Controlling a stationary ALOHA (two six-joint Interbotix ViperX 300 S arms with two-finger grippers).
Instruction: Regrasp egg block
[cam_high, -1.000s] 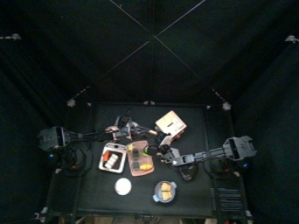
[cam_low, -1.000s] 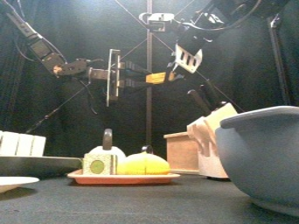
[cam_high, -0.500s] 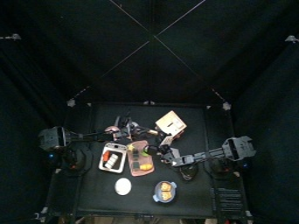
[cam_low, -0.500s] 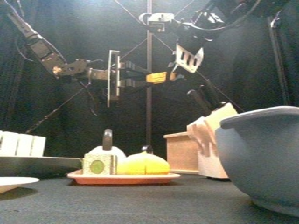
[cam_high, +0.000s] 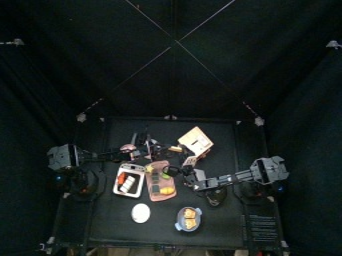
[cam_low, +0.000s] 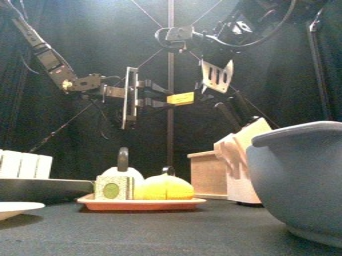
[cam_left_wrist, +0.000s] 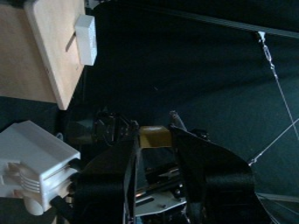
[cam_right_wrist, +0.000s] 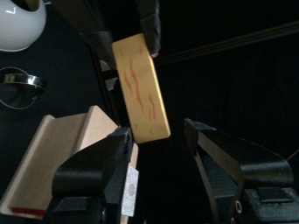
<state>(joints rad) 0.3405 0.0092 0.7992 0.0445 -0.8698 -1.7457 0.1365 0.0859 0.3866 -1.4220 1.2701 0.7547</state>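
Observation:
The egg block (cam_low: 179, 100) is a flat yellow-tan slab held in the air above the table, with my left gripper (cam_low: 150, 98) shut on one end of it. In the left wrist view the egg block (cam_left_wrist: 153, 136) sits clamped between that gripper's (cam_left_wrist: 153, 142) jaws. My right gripper (cam_low: 215, 76) hangs just to the right of the block's free end, open and a little above it. In the right wrist view the egg block (cam_right_wrist: 142, 87) stands ahead of the right gripper (cam_right_wrist: 158, 150), whose jaws are spread wide and touch nothing.
Below the block, a pink-orange plate (cam_low: 140, 204) carries toy food. A grey bowl (cam_low: 302, 180) looms at the front right. A wooden box (cam_low: 207, 171) stands behind it. A white tray (cam_low: 24, 166) and a white plate (cam_low: 14, 211) lie at the left.
My right gripper has opened, let go of the egg block and drawn slightly away to the right. The left gripper, still holding the block, has sunk a little.

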